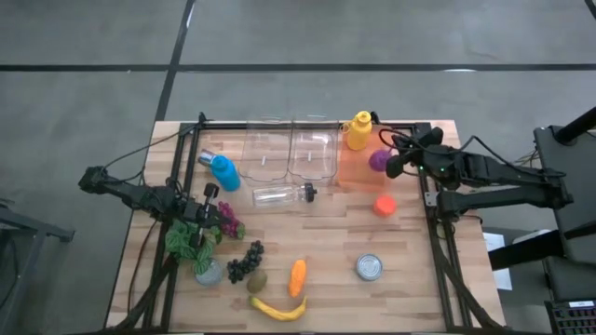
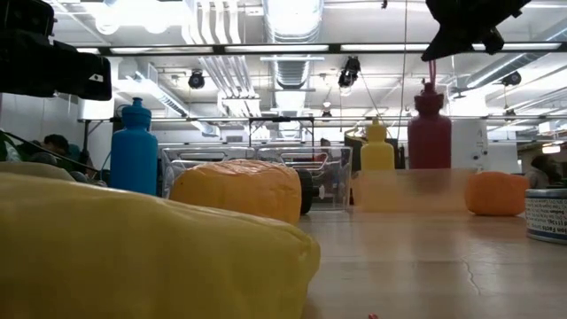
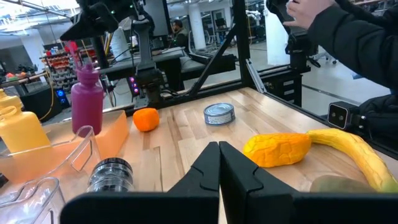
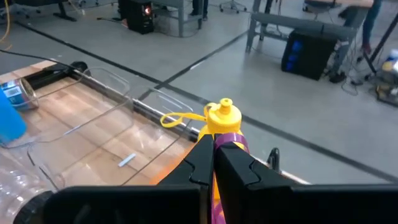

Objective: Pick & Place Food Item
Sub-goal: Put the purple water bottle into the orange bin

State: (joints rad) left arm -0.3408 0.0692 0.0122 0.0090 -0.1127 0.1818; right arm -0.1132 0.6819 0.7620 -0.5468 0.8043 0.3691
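Note:
The food lies on the near half of the table: a banana (image 1: 279, 308), a carrot (image 1: 297, 276), a kiwi (image 1: 257, 280), dark grapes (image 1: 245, 262), an orange (image 1: 385, 206) and leafy greens (image 1: 189, 239). My left gripper (image 1: 216, 207) is shut and level at the table's left, pointing across at the carrot (image 3: 277, 149) and banana (image 3: 354, 155). My right gripper (image 1: 389, 154) is shut at the far right, above the purple bottle (image 1: 377, 160) and beside the yellow bottle (image 4: 222, 121). In the low view it hangs (image 2: 465, 27) over the purple bottle (image 2: 430, 128).
Two clear bins (image 1: 264, 154) (image 1: 312, 152) and an orange bin (image 1: 357, 172) stand along the far edge. A blue bottle (image 1: 222, 170) stands and a clear bottle (image 1: 279, 194) lies near them. A tin can (image 1: 370, 268) stands near right. A person's arm (image 3: 348, 31) shows beyond the table.

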